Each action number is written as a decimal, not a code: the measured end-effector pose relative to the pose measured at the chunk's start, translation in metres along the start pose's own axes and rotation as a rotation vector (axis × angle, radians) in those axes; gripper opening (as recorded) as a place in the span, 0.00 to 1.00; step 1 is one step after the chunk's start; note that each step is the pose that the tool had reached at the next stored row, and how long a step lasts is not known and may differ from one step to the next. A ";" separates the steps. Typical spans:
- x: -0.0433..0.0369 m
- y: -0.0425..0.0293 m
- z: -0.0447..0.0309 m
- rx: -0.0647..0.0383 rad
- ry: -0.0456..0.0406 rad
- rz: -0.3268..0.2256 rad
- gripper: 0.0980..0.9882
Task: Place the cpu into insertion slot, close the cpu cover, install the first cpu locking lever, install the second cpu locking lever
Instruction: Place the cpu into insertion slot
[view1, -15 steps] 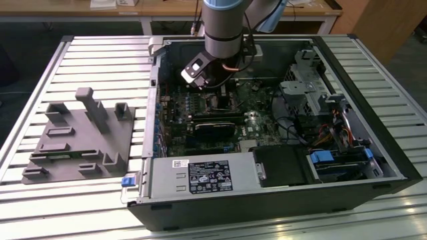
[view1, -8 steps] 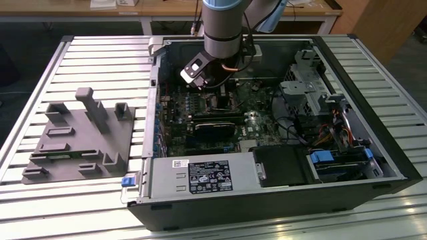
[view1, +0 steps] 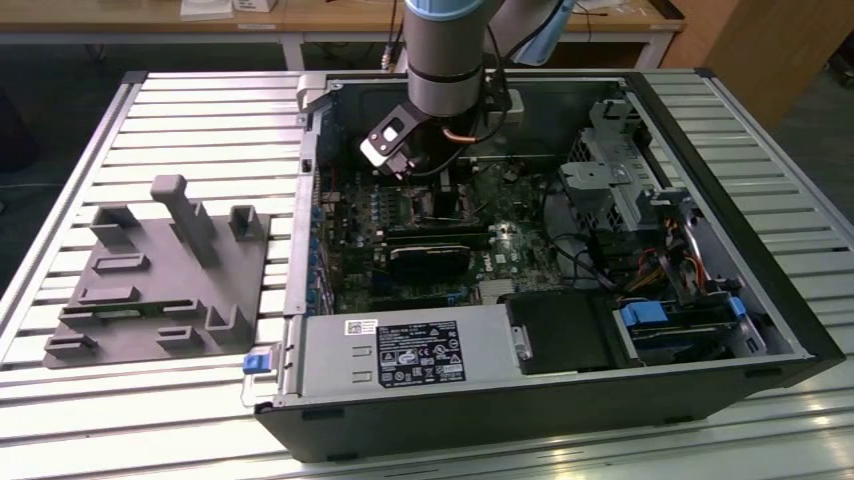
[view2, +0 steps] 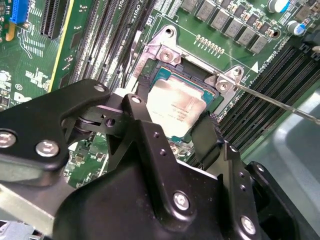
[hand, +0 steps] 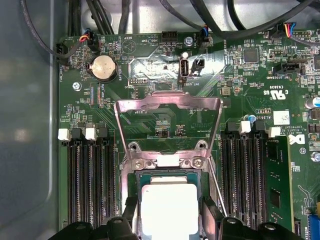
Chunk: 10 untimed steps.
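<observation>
In both wrist views the cpu (hand: 169, 207) (view2: 175, 105), a small square chip with a dull silvery face, lies level in the insertion slot (hand: 169, 175) (view2: 200, 75). My gripper (hand: 169, 216) (view2: 175, 117) (view1: 424, 165) is open around the cpu, one black finger (view2: 142, 97) beside each of two opposite edges. The cpu cover (hand: 150, 97), a thin silvery frame, stands swung back from the slot on its hinge over the green board. A thin metal locking lever (view2: 272, 102) sticks out loose beside the slot.
Long black memory slots (hand: 90, 185) (hand: 240, 180) flank the socket on both sides. In the exterior view the open computer case (view1: 747, 290) lies on a slatted table, with a black graphics card (view1: 430, 262), a power supply (view1: 400, 355) and a grey fixture (view1: 160, 280) at the exterior view's left.
</observation>
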<state>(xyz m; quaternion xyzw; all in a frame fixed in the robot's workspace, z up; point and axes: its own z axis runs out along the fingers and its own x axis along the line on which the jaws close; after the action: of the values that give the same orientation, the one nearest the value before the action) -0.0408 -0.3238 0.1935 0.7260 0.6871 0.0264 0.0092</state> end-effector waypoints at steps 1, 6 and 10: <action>0.0000 0.0000 0.0000 0.000 0.0000 0.000 0.58; 0.0002 0.0003 -0.0060 0.000 0.0002 0.000 0.58; 0.0003 0.0007 -0.0136 -0.001 0.0001 0.000 0.58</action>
<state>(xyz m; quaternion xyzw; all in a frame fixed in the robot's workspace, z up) -0.0408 -0.3238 0.2072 0.7260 0.6871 0.0269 0.0096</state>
